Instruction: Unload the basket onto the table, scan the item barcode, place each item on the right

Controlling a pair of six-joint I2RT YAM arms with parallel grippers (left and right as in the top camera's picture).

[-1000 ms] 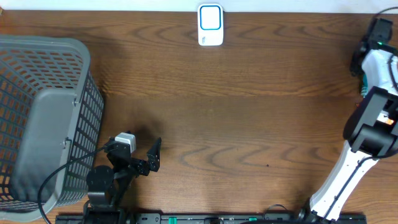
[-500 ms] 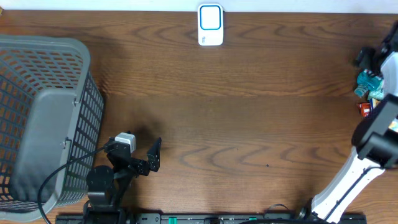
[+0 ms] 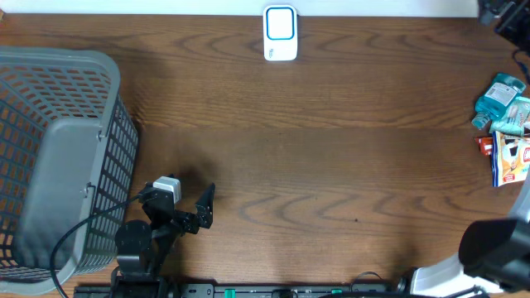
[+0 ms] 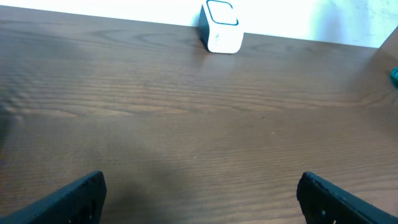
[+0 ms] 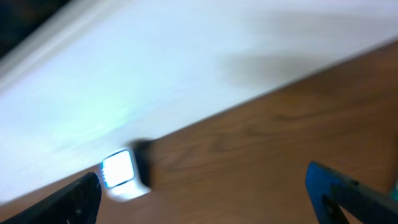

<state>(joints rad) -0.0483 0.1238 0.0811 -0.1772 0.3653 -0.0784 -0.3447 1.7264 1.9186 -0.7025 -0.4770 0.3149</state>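
Scanner (image 3: pixel 280 33) sits at the far edge of the table (image 3: pixel 331 165), dead centre, a small white box with a blue-framed screen facing up. No writing on it can be read from above.

Over on the right edge, the goods lie in a loose cluster: a teal bottle (image 3: pixel 499 99) at the top, a white pack (image 3: pixel 512 157) with blue and a red logo patch just below it, and a small red piece (image 3: pixel 484 145) tucked against the pack's left side. There is print on all of them, but it is too small to make out, and no barcode shows. Nobody is holding any of them, and they are well apart from the scanner.

Left gripper (image 4: pixel 202 199) hangs low over bare wood at the near edge, its two dark fingers spread wide at the bottom corners of its own camera, nothing between them. The scanner stands straight ahead of it at the back of the table. The grey mesh basket (image 3: pixel 50 157) fills the left end, just beside that arm.

Right gripper (image 5: pixel 208 196) is up at the far right corner of the table. Its wrist picture is badly smeared, but both fingers show far apart with nothing held between them. The scanner shows there as a glowing white blur against the pale wall (image 5: pixel 186 62). The right arm (image 3: pixel 497 248) reaches in from the near right corner.
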